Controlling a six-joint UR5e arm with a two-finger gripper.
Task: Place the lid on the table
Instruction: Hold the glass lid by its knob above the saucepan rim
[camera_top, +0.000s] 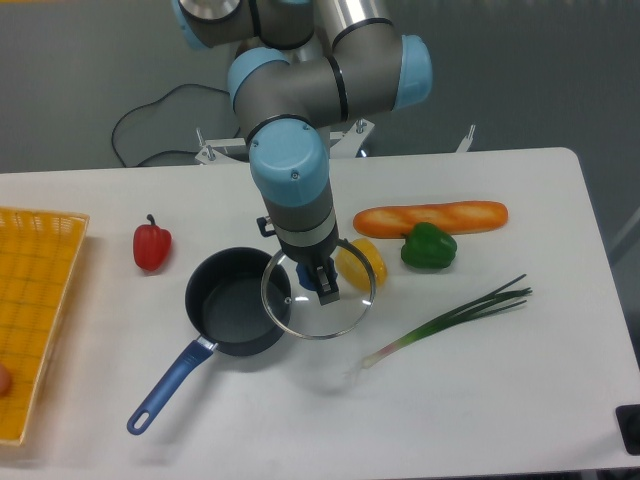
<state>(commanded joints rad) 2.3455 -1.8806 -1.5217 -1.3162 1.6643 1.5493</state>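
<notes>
The round glass lid (345, 310) with its silver rim hangs level above the white table (500, 390), just right of the dark saucepan (232, 302) and overlapping its right rim in this view. My gripper (318, 289) points straight down over the lid's centre and is shut on the small blue knob, which shows only partly between the fingers. A faint shadow of the lid lies on the table below it.
The saucepan's blue handle (165, 388) points to the front left. Behind the lid sits a yellow pepper (365, 262), then a green pepper (428, 247) and a baguette (432, 217). A spring onion (455, 316) lies to the right, a red pepper (151, 246) and yellow tray (35, 310) to the left.
</notes>
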